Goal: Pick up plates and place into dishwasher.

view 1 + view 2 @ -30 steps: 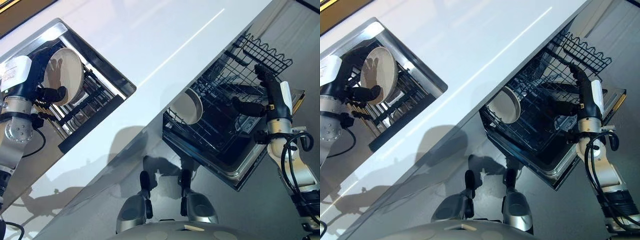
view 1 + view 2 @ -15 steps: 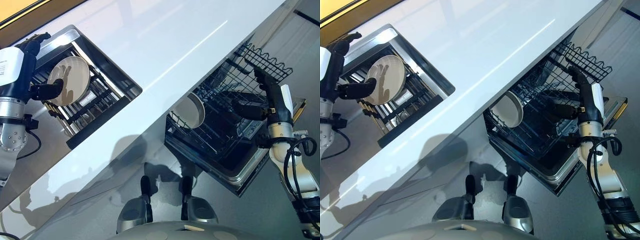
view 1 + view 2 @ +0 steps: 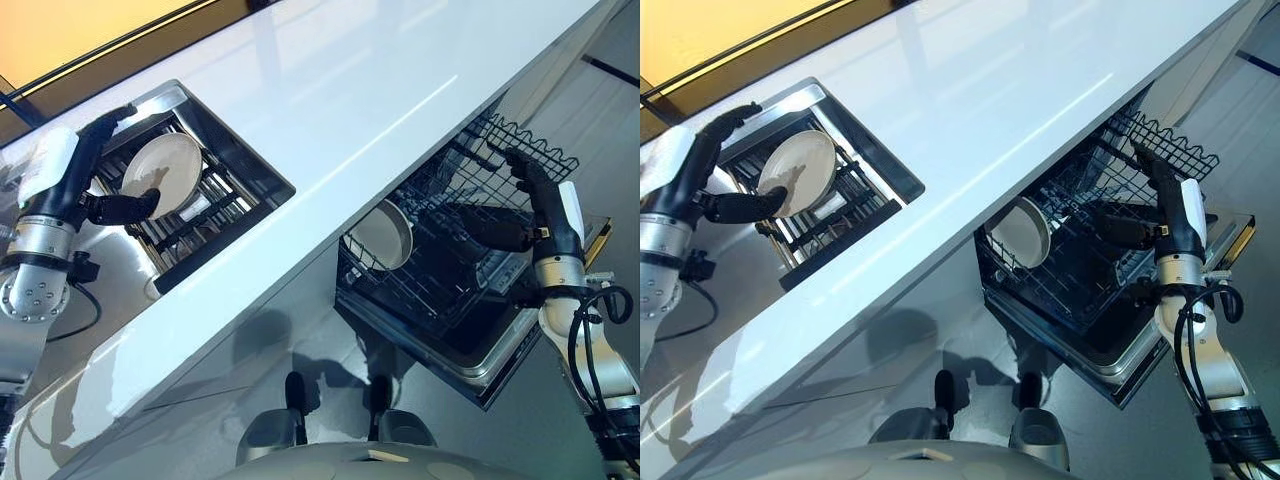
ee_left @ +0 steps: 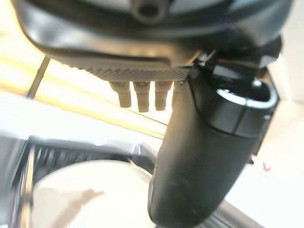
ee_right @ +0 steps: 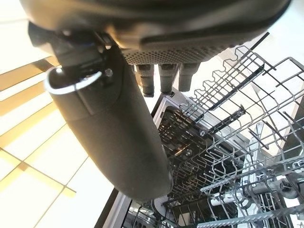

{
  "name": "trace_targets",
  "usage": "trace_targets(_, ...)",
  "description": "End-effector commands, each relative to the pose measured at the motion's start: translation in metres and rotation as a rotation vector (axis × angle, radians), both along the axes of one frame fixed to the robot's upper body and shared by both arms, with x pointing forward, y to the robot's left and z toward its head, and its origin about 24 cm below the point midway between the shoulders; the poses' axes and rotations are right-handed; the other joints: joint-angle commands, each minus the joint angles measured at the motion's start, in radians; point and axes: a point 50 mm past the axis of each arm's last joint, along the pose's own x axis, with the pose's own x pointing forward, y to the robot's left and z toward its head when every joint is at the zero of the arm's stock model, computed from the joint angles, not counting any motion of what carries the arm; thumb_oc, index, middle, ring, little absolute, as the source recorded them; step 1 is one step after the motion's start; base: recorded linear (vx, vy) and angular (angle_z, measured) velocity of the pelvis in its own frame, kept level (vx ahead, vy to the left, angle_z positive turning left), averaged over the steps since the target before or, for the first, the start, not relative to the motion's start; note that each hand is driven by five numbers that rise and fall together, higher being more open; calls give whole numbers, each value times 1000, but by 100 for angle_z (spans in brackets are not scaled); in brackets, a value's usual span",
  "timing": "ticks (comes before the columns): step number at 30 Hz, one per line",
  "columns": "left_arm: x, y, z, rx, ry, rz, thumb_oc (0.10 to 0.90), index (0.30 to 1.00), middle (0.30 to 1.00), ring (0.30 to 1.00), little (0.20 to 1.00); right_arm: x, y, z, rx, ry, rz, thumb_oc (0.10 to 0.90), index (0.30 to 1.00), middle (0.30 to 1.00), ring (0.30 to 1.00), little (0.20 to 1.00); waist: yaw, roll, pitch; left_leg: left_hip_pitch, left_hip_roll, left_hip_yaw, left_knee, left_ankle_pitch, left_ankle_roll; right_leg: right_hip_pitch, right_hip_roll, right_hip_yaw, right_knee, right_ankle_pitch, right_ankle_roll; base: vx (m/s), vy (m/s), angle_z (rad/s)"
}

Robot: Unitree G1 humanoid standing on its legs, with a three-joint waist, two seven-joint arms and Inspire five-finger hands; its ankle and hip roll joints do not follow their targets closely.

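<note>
Left eye view: the left hand (image 3: 75,190) stood at the sink (image 3: 225,130), set into the long white surface (image 3: 350,90). A cream plate (image 3: 165,172) leaned on edge in the dark rack (image 3: 205,215) inside the sink. The hand's thumb reached to the plate's near face, while its fingers (image 3: 112,120) stretched out straight past the plate's far rim; it looked spread and not closed on the plate, though whether the thumb touched I could not tell. In the left wrist view the plate (image 4: 90,190) lay just beyond the thumb.

Off to the right, below the surface's edge, the dishwasher (image 3: 470,340) stood open with its basket (image 3: 440,250) pulled out. A second plate (image 3: 383,235) stood upright at the basket's left end. The right hand (image 3: 535,205) hung over the basket's right part, fingers straight, thumb out, holding nothing.
</note>
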Motion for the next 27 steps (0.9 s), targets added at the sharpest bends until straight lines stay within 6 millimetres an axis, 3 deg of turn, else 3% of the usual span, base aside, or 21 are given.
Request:
trace_targets(1, 8, -1, 19, -80, -83, -26, 800, 900, 900, 900, 900, 2, 12, 40, -72, -220, 57, 800, 900, 900, 900, 900, -10, -26, -77, 35, -35, 9, 3, -99, -11, 22, -15, -23, 5, -15, 86, 0, 0, 0)
trace_targets(6, 15, -7, 8, -89, -60, -21, 800, 900, 900, 900, 900, 5, 13, 40, -72, -221, 55, 800, 900, 900, 900, 900, -14, -32, -73, 36, -34, 12, 3, -99, -8, 20, -14, -20, 5, -13, 86, 0, 0, 0)
trace_targets(16, 28, 2, -3, -48, -55, 61, 800, 900, 900, 900, 900, 11, 14, 40, -90, -205, 71, 800, 900, 900, 900, 900, -32, -41, -53, 34, -27, 24, 3, -93, -5, 8, -9, -6, 10, -10, 84, 0, 0, 0)
trace_targets(27, 40, 24, 9, 60, -156, 188, 800, 900, 900, 900, 900, 21, 12, 50, -126, -220, 92, 800, 900, 900, 900, 900, -51, -54, -9, 10, -20, 45, 15, -88, -3, -21, -7, 16, 15, -6, 80, -22, 36, -4)
